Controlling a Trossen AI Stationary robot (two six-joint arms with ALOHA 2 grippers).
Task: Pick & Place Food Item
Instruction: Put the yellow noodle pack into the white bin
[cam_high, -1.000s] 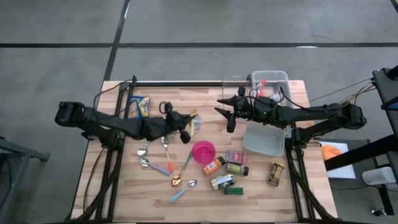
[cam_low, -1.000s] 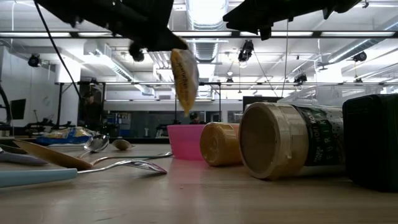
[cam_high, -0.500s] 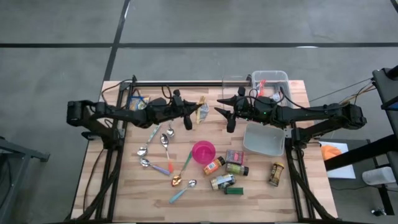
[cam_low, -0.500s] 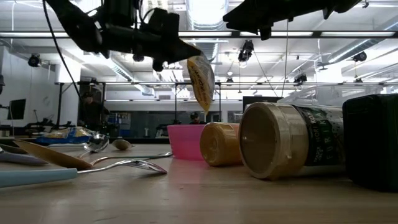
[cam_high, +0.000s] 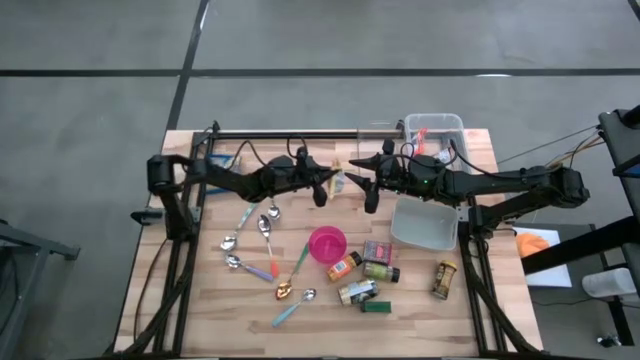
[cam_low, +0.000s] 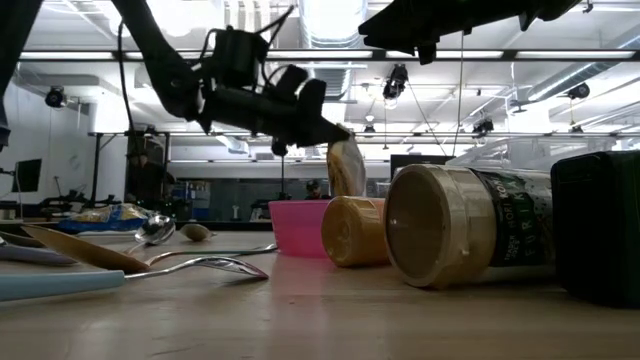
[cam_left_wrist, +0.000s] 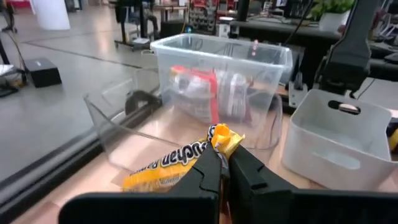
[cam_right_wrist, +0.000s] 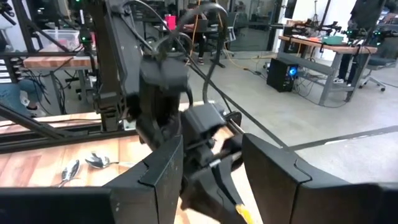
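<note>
The left hand (cam_high: 335, 184) is pinched tight on a yellow snack packet (cam_high: 338, 182), holding it in the air above the wooden counter (cam_high: 200, 290), just short of the right hand (cam_high: 360, 180). The right hand hangs level, its fingers partly spread and empty. Behind them stands a clear bin (cam_left_wrist: 224, 81); a grey tub (cam_high: 425, 226) stands in front of the right arm. A pink bowl (cam_high: 327, 244), spoons (cam_high: 262, 225) and jars (cam_high: 365, 272) lie nearer.

Far-side path: the right hand (cam_high: 362, 177) blocks the left hand (cam_high: 333, 186) just beside it.
Beyond: clear bin (cam_high: 436, 136), grey tub (cam_high: 425, 225).
Centre: pink bowl (cam_high: 327, 244), jars (cam_high: 362, 278).
Open tabletop (cam_high: 190, 300): near-left corner.
</note>
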